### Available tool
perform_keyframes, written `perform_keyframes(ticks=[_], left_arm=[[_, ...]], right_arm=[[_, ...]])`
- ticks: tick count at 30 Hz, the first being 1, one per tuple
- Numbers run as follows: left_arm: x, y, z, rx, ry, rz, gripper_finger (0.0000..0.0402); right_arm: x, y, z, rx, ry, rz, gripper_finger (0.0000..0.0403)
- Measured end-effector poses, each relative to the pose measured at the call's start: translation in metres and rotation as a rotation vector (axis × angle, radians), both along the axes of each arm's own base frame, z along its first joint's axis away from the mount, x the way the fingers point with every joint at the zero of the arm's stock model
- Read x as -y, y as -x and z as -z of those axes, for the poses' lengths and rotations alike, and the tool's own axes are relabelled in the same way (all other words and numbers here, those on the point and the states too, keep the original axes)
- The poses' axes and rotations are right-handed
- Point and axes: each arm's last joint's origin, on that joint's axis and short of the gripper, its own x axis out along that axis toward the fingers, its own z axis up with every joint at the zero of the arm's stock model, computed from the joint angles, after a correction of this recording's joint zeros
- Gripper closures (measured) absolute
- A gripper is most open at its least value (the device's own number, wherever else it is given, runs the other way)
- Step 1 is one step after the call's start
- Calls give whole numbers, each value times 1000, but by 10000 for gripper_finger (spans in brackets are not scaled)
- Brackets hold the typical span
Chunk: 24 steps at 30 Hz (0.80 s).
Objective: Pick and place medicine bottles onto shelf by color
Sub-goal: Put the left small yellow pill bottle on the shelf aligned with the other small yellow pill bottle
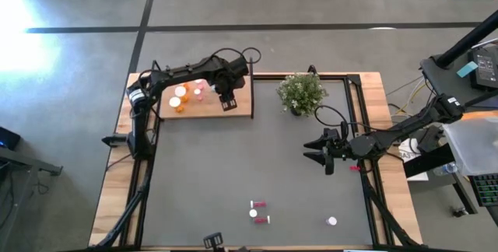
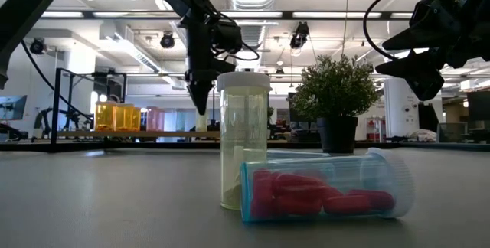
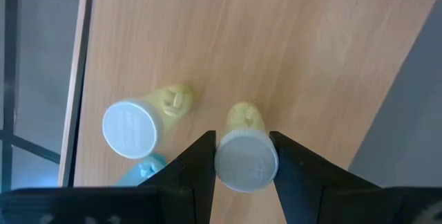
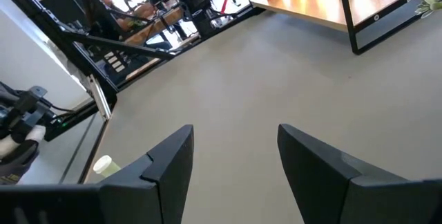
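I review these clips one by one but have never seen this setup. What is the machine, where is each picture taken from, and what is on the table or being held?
Two dark robot arms work at a table. One picture looks straight down, one looks level across the tabletop, and two come from cameras on the wrists. The left pincer is shut on a yellow bottle standing on the wooden shelf, beside another yellow one and a blue one. The right pincer hangs open and empty above the grey mat. Loose bottles wait near the mat's front edge, and a potted plant stands at the back.
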Motion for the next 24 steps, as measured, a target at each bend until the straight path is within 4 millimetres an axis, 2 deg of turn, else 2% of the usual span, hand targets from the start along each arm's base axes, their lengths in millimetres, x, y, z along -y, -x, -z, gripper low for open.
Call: perform_keyframes(ticks=[15, 24], left_arm=[[-2, -2, 1, 16, -16, -13, 293], [-3, -1, 3, 7, -16, -19, 253]], right_arm=[[0, 0, 0, 0, 0, 0, 202], [0, 0, 0, 0, 0, 0, 202]])
